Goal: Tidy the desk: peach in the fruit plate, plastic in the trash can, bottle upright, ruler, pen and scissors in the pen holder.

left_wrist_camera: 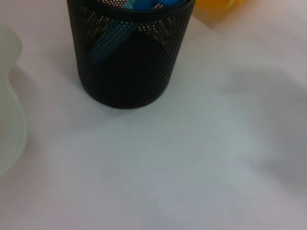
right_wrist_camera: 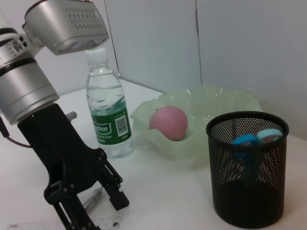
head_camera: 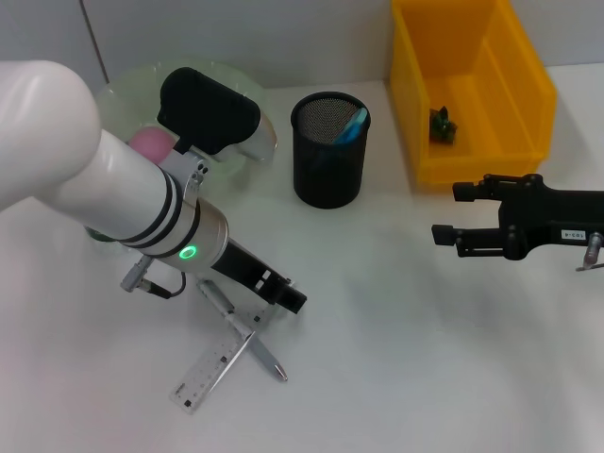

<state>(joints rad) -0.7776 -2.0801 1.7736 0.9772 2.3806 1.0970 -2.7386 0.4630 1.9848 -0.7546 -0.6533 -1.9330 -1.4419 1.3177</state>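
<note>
Pen (head_camera: pixel 243 330) and ruler (head_camera: pixel 215 366) lie crossed, beneath left gripper (head_camera: pixel 280 300).

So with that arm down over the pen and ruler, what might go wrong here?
The pen and ruler lie crossed, so the left gripper, open just above them, could catch both or flick one away. The ruler is thin and flat, so the jaws may slip off it. The bottle stands close behind that arm; a wide swing toward the pen holder might topple it.
</note>
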